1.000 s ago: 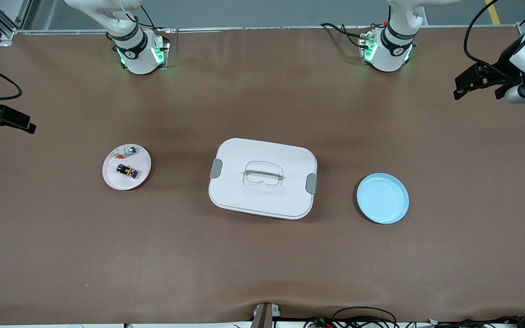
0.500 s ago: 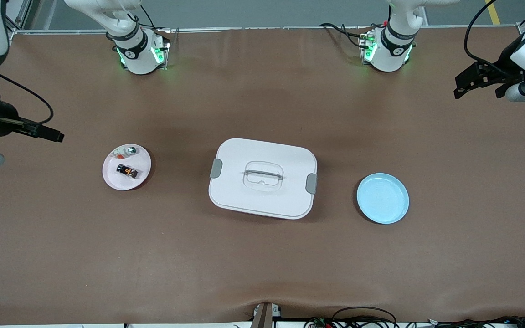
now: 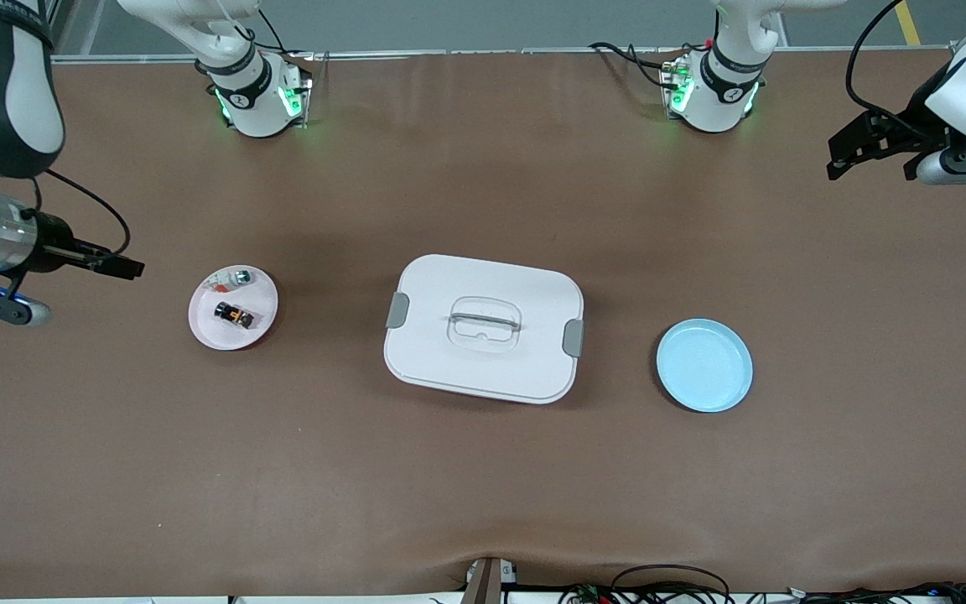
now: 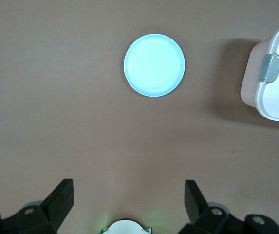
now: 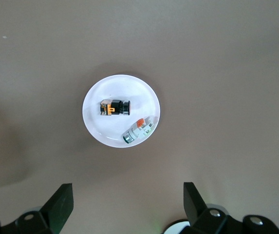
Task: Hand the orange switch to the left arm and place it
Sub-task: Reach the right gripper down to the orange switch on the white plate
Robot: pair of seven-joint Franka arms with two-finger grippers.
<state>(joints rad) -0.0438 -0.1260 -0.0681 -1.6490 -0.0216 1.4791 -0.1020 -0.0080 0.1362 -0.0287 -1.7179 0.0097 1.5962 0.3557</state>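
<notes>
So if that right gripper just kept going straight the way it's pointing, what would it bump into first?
Probably the pink plate. The right gripper, open, looks down on it, with the orange switch and a pale grey-white part lying there. Exactly which it would touch first is hard to judge.

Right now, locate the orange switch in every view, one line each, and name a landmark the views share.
Front view: orange switch lies on the pink plate, toward the right arm's end of the table.
Left wrist view: not in it; only the blue plate and box show.
Right wrist view: at picture centre, on the pink plate.
Shared landmark: the pink plate, front and right wrist views only.
</notes>
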